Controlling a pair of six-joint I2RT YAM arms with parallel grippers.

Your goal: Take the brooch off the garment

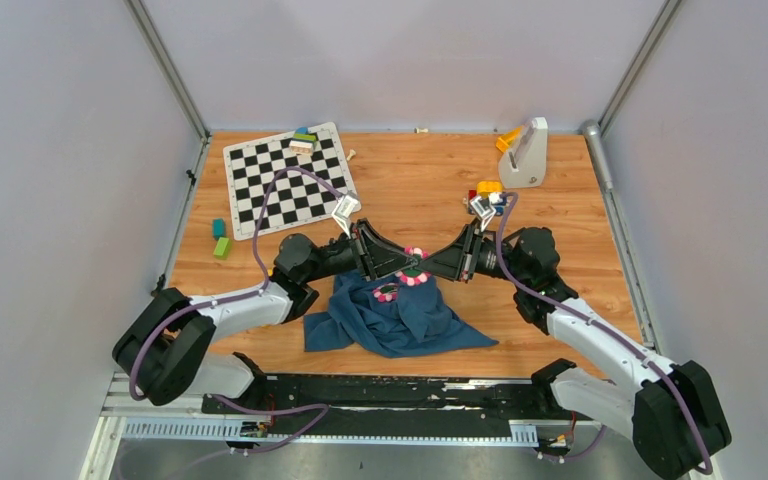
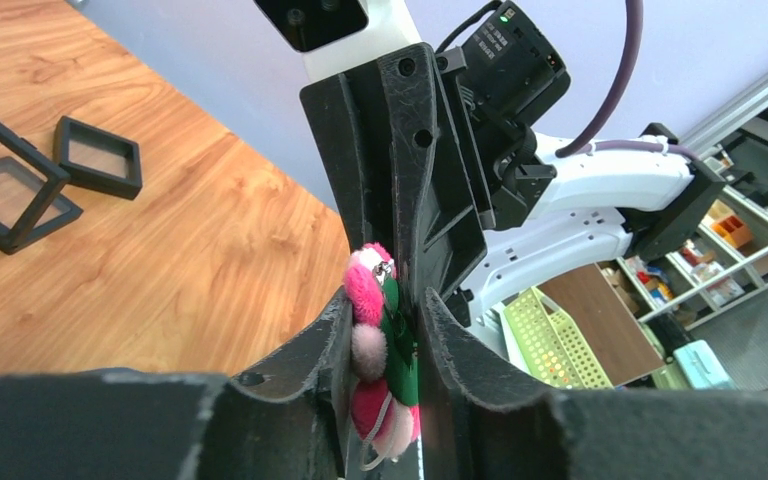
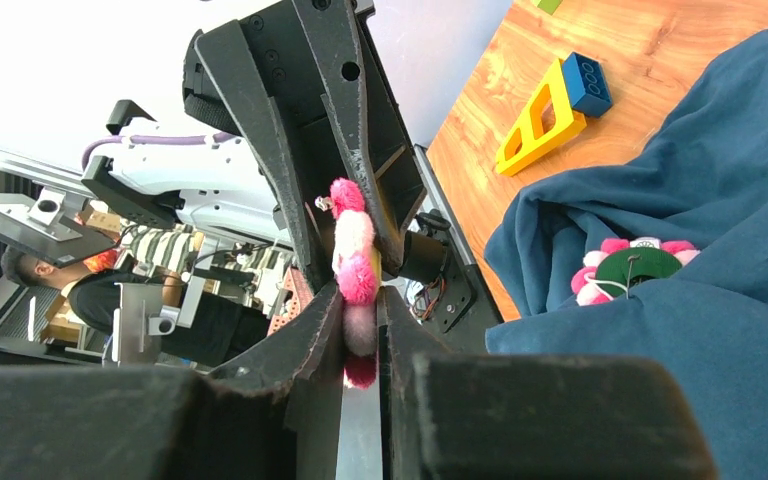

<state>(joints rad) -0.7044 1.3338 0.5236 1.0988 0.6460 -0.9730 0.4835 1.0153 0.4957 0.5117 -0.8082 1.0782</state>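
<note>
The brooch (image 1: 415, 276), a flower of pink and white petals on a green backing, hangs between both grippers just above the far edge of the blue garment (image 1: 400, 322). My right gripper (image 1: 423, 270) is shut on its lower petals; the right wrist view shows the brooch (image 3: 352, 262) pinched edge-on in the right gripper (image 3: 360, 296). My left gripper (image 1: 407, 267) comes from the opposite side. In the left wrist view its fingers press the brooch (image 2: 372, 345), petals on one side and backing on the other, at the left gripper (image 2: 388, 302). The garment (image 3: 730, 190) lies crumpled on the table.
A second pink flower piece (image 1: 387, 293) lies on the cloth, also visible as the flower piece (image 3: 632, 268). A chessboard (image 1: 285, 178) with blocks, green and teal blocks (image 1: 221, 240), a white stand (image 1: 528, 155), a yellow block (image 3: 535, 122) and black frames (image 2: 100, 155) are around.
</note>
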